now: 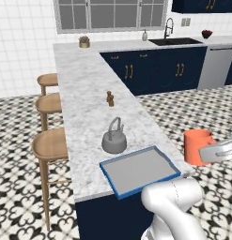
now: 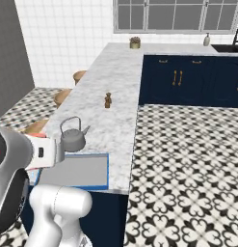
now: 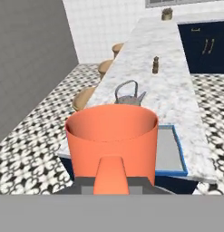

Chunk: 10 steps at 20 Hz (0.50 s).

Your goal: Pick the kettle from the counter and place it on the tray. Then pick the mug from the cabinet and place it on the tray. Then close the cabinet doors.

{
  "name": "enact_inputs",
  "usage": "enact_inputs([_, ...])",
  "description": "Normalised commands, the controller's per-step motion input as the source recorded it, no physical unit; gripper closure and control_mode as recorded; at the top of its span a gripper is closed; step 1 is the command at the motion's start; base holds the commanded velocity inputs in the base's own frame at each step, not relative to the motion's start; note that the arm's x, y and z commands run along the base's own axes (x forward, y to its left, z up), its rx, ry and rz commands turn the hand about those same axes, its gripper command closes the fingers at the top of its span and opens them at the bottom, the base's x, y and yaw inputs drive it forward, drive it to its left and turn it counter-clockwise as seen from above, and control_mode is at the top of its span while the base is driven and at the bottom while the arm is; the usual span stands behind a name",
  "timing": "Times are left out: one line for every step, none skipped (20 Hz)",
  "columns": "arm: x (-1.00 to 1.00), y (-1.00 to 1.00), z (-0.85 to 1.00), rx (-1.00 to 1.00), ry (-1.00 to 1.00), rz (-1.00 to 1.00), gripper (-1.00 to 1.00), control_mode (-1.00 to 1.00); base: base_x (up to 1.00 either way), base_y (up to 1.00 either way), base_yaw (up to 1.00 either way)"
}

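My gripper [image 1: 202, 153] is shut on the orange mug [image 1: 196, 146] and holds it in the air, in front of the counter's near end, short of the tray. In the hand view the mug [image 3: 112, 133] is close and upright, its handle toward the camera. The blue-rimmed grey tray [image 1: 138, 171] lies bare at the near end of the marble counter [image 1: 84, 89]. The grey kettle [image 1: 114, 139] stands on the counter just beyond the tray's far left corner, off the tray; beyond the mug in the hand view are the kettle [image 3: 129, 94] and the tray [image 3: 170, 152]. The cabinet and its doors are out of view.
A small brown shaker [image 1: 110, 98] stands farther along the counter, and a potted plant [image 1: 84, 41] at its far end. Wooden stools [image 1: 50, 144] line the counter's left side. The far counter holds a sink [image 1: 176, 41]. Patterned floor lies to the right.
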Motion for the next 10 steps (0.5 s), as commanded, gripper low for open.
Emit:
enact_inputs([0.21,0.00,-0.78,0.00,-0.07,0.33,1.00,-1.00,0.00,0.00,0.00])
enact_inputs([0.25,0.00,-0.79,0.00,-0.08,0.33,1.00,-1.00,0.00,0.00,0.00])
enact_inputs([0.27,-0.03,-0.81,0.00,-0.10,0.33,1.00,-1.00,0.00,0.00,0.00])
enact_inputs([0.34,-0.18,-0.79,0.00,-0.06,0.32,1.00,-1.00,0.00,0.00,0.00])
enact_inputs([0.33,-0.14,-0.80,0.00,-0.15,0.35,1.00,-1.00,0.00,0.00,0.00])
enact_inputs([0.38,-0.08,-0.76,0.00,-0.19,0.33,1.00,-1.00,0.00,0.00,0.00])
enact_inputs([0.38,0.00,-0.81,0.00,-0.24,0.30,1.00,-1.00,0.00,0.00,0.00])
enact_inputs([0.42,0.00,-0.81,0.00,-0.24,0.29,1.00,-1.00,0.00,0.00,0.00])
enact_inputs([0.38,0.00,-0.81,0.00,-0.30,0.29,1.00,-1.00,0.00,0.00,0.00])
enact_inputs([0.44,0.00,-0.82,0.01,-0.30,0.27,1.00,-1.00,0.00,0.00,0.00])
